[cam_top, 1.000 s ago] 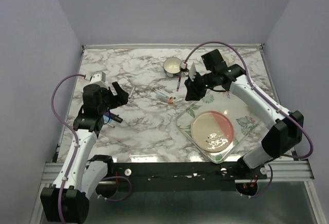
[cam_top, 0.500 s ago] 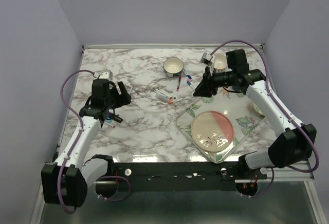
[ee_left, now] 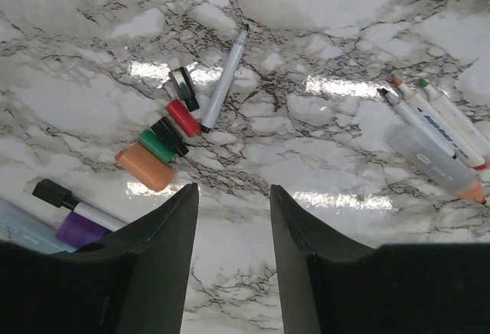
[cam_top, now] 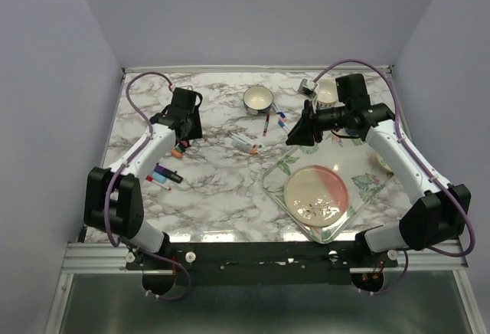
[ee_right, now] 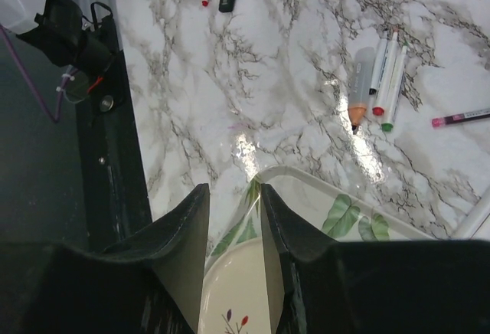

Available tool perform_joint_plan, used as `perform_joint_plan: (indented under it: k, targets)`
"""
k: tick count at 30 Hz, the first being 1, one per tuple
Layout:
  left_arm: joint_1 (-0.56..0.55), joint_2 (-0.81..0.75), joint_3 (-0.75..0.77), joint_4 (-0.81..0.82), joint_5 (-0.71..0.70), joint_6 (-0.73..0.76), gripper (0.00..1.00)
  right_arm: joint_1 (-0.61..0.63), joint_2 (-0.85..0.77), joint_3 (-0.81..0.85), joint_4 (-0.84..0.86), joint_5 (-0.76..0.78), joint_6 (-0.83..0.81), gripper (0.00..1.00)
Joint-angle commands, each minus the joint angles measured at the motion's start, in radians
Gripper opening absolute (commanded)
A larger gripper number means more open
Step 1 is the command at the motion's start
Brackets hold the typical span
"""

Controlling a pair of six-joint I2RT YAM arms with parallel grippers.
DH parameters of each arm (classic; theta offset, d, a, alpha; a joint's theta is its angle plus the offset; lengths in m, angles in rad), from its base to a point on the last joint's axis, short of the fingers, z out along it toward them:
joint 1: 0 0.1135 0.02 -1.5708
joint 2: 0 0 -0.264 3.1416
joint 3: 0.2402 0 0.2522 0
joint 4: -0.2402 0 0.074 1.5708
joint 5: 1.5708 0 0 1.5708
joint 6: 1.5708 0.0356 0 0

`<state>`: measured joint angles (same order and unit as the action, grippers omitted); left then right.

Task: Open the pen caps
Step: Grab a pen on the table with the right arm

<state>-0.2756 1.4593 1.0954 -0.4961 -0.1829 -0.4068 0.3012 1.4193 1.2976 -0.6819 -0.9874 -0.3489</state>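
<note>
Loose pen caps lie on the marble just ahead of my left gripper (ee_left: 233,188): an orange cap (ee_left: 145,167), a green cap (ee_left: 157,146), a red cap (ee_left: 182,117) and a black cap (ee_left: 182,87). Beside them rests an uncapped white pen (ee_left: 224,80). A purple-capped pen (ee_left: 76,227) lies at the lower left. The left gripper (cam_top: 186,129) is open and empty. Three uncapped pens (ee_right: 383,73) lie mid-table beside a thick orange-tipped marker (ee_right: 360,81). My right gripper (ee_right: 233,187) is open and empty, hovering over the tray's corner (cam_top: 298,135).
A leaf-printed tray (cam_top: 274,175) holding a cream and pink plate (cam_top: 315,194) sits at the front right. A cup (cam_top: 258,99) stands at the back centre. More pens (cam_top: 164,175) lie at the left, and a pink pen (ee_right: 459,117) lies near the right gripper.
My left arm has swung out toward the back of the table, over the loose caps, and its jaws have narrowed. The right arm rose and turned early on, then held still.
</note>
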Motion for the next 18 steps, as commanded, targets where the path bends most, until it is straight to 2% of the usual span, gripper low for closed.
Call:
perform_joint_plan:
  k: [1, 5, 8, 12, 18]
  targets:
    - [-0.008, 0.145, 0.139, -0.071, -0.078, 0.055, 0.47, -0.002, 0.006, -0.014, 0.001, -0.040, -0.002, 0.40]
    - [-0.014, 0.297, 0.262, -0.119, -0.082, 0.109, 0.36, -0.002, 0.009, -0.008, -0.011, -0.045, -0.010, 0.40]
    - [-0.016, 0.390, 0.346, -0.160, -0.102, 0.135, 0.32, -0.002, 0.004, -0.009, -0.015, -0.046, -0.013, 0.40]
    - [-0.016, 0.486, 0.435, -0.212, -0.133, 0.178, 0.30, -0.002, 0.000, -0.012, -0.016, -0.046, -0.015, 0.40]
    - [-0.014, 0.559, 0.480, -0.233, -0.127, 0.197, 0.29, -0.002, 0.004, -0.011, -0.018, -0.046, -0.019, 0.40]
